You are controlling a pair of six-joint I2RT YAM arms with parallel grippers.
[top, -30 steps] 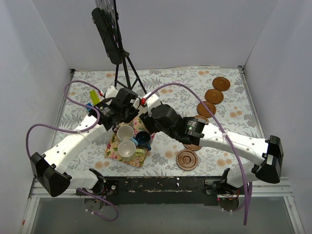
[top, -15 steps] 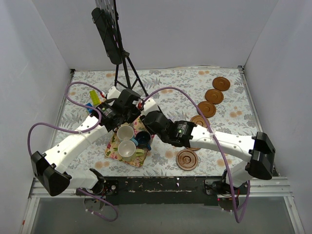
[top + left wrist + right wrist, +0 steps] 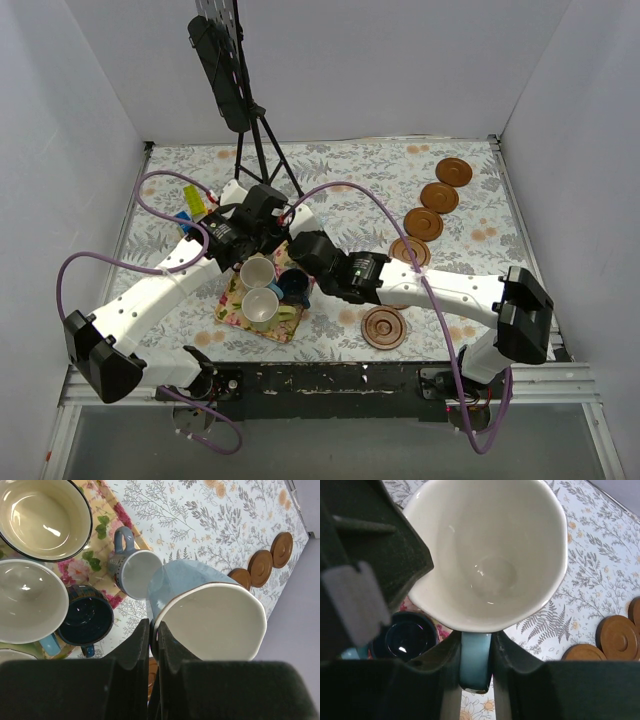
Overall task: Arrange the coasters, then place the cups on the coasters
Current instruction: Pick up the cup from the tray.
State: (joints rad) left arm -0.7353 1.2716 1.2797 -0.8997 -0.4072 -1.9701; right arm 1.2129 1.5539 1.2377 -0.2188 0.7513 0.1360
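Floral table [image 3: 370, 180], light blue cup [image 3: 180, 577] (cream inside), left claw [image 3: 154, 627] pinched on rim, right claw [image 3: 476, 641] clasping handle

Light-blue cup [image 3: 210, 620], cream-white inside

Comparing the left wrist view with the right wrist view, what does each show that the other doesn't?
Left wrist only: a cream cup and a grey-blue cup standing upright. Right wrist only: the right gripper flanking the handle of the light blue cup. Both: the light blue cup with the left gripper on its rim, the dark navy cup, and coasters.
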